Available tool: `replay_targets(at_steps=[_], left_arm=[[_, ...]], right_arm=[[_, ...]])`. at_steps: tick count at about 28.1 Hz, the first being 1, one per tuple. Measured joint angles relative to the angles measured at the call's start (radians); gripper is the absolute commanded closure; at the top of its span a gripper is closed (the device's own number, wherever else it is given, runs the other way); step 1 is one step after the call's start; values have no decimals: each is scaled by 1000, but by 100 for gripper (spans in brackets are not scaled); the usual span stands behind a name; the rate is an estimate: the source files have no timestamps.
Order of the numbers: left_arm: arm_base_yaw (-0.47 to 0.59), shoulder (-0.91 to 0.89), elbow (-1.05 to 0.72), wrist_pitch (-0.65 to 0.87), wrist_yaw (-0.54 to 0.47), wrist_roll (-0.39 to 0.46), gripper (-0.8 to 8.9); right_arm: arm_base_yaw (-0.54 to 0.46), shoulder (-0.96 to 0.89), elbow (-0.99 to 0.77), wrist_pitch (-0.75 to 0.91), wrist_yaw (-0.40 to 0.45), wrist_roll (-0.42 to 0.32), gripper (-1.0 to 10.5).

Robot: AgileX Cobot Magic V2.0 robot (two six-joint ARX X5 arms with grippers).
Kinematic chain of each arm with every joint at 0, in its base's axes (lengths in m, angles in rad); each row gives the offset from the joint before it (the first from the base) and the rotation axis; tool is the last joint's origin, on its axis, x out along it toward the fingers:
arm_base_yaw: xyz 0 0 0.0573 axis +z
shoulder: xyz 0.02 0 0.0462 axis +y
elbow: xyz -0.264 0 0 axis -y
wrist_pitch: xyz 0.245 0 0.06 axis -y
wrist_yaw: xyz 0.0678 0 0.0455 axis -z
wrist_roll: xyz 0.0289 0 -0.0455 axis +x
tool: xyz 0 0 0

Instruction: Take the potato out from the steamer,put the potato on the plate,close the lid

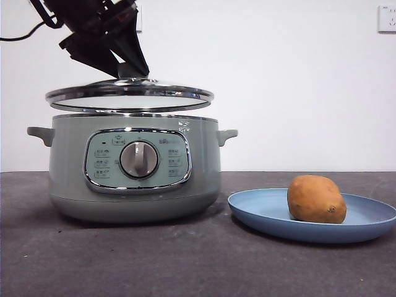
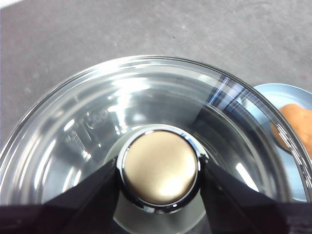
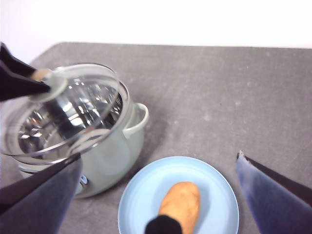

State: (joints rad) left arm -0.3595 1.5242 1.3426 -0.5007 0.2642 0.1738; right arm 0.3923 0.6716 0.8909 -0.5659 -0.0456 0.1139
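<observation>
Potato (image 1: 316,198) already lay on the blue plate (image 1: 260,210) at the lower right of the front view, so only the closing step looked unfinished. The lid (image 1: 129,93) hung level just above the steamer (image 1: 135,167) at centre left, a narrow gap showing under its chrome rim, apparently lined up for lowering. The left gripper (image 2: 160,171) came in from the upper left of that view, its jaws clenched on either side of the lid's knob (image 2: 160,165), carrying it. The right gripper (image 3: 161,195) hovered above the plate with its jaws spread wide, grasping nothing, probably kept clear of the pot.
</observation>
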Motion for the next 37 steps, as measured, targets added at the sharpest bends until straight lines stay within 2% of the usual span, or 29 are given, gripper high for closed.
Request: replay_targets(at_steps=[4,13,22,27,28,29,31,32,37], left_arm=[[0,48,0,14,-13,9,822],[-17,49,0,15,-19,16,823],[-31,49,0,5,-82,16,823],[-33,49,0,5,-85,20,808],[-33,50,0,5,-83,21,788],[-33,51,0,2,-80,21,669],[-33,51,2,-1,-80,21,352],[-33,51,2,-2,-80,21,306],[-33,52,2,-18,-76,21,309]], right_arm=[[0,-11,0,-2,0,8,406],[0,-9,0,-1,0,10,407],[0,-9,0,-2,-4,10,407],[0,-9,0,-4,-7,10,407],[0,-9,0,-7,-7,10,407],[0,-9,0,-13,-7,10,407],[0,-9,0,-18,-7,10,407],[0,-9,0,-18,-7,10,407],[0,-9,0,-26,-7,10,407]])
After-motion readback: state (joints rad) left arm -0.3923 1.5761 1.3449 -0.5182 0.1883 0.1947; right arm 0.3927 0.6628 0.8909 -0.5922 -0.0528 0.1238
